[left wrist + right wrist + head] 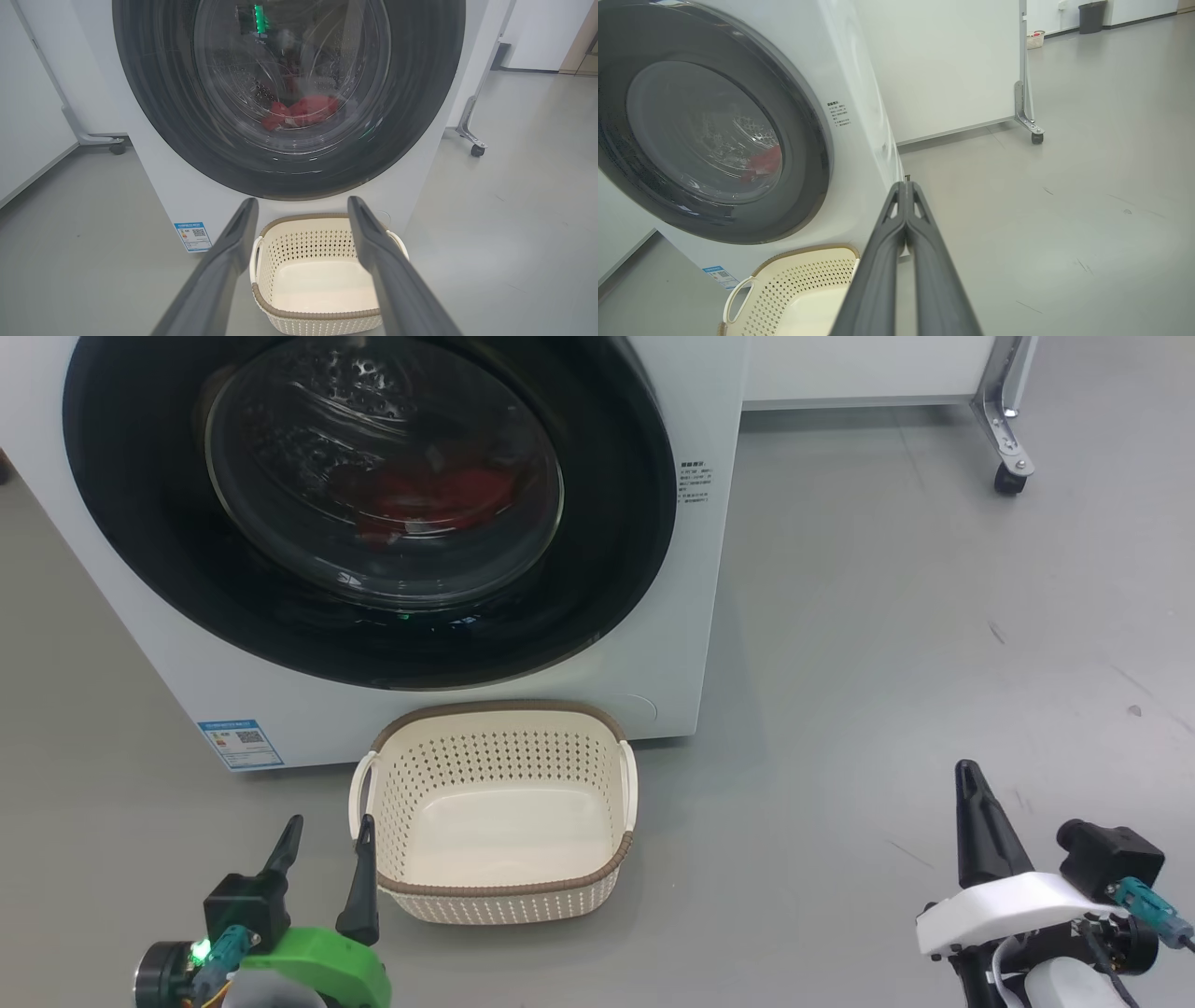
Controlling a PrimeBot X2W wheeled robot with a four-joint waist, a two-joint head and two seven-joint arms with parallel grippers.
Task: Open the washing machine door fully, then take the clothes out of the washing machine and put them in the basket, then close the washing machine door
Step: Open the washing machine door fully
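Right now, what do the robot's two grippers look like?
The left gripper has two long dark tapering fingers on a bright green housing with a green light. The right gripper has matching fingers on a white housing. Both carry teal connectors.

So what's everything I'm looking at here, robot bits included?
washing machine: one, white, straight ahead
door: one, glossy black ring around clear glass, shut on the machine's front
clothes: small heap, red, inside behind the glass
basket: one, cream with brown rim, empty, on the floor before the machine
sticker: one, blue, low on the machine's front
panel on wheels: one, white, behind the machine
bin: one, dark, far off
floor: grey
left gripper: one, dark fingers, green mount, open, beside the basket
right gripper: one, dark fingers, white mount, shut, holding nothing
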